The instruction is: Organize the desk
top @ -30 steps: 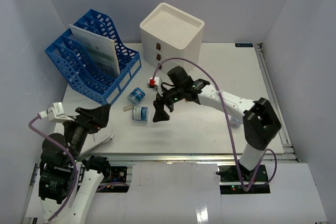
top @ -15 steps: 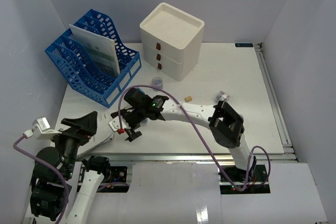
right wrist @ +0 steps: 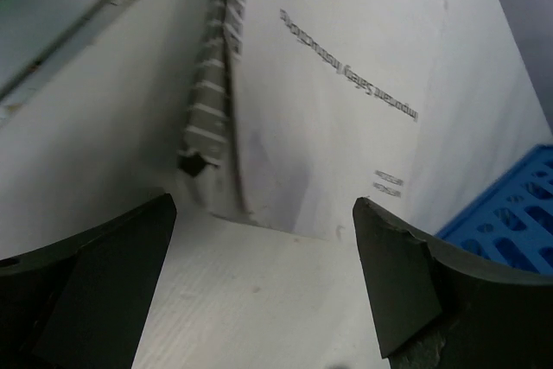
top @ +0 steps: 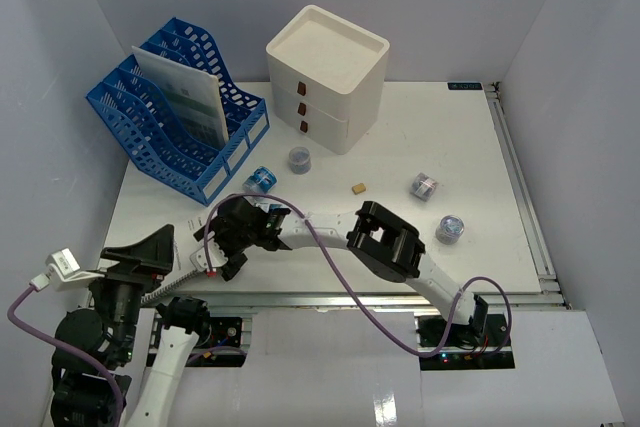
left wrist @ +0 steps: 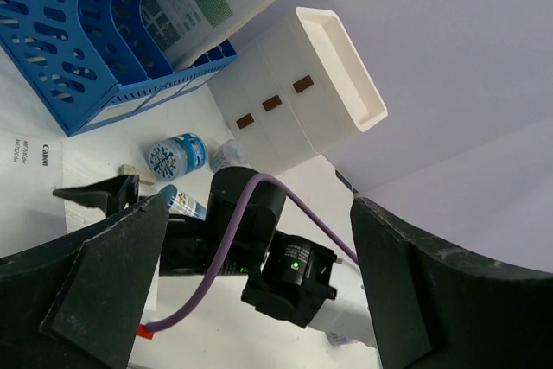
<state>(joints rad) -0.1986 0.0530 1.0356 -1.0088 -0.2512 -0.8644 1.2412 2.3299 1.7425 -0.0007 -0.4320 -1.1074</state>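
The white desk point(top: 455, 142) carries scattered small items. My right arm reaches far to the left, and the right gripper point(top: 222, 250) is open and empty, low over the front left of the desk. In the right wrist view the right gripper point(right wrist: 264, 203) faces a white spiral-bound booklet point(right wrist: 346, 84) lying flat just ahead. Its spiral binding point(top: 187, 275) shows in the top view. My left gripper point(top: 150, 247) is open and empty, raised off the desk's front left corner. In the left wrist view the left gripper point(left wrist: 259, 205) looks at the right arm's wrist point(left wrist: 289, 270).
A blue file rack point(top: 170, 117) holding a white folder stands back left, and a white three-drawer box point(top: 325, 77) at the back centre. A blue-white can point(top: 260, 179), a grey cup point(top: 299, 159), a tan block point(top: 358, 188) and two small rolls point(top: 424, 185) point(top: 450, 228) lie about.
My right arm has swung from the middle of the desk to the front left, down toward the booklet. My left arm has drawn back toward the front left corner.
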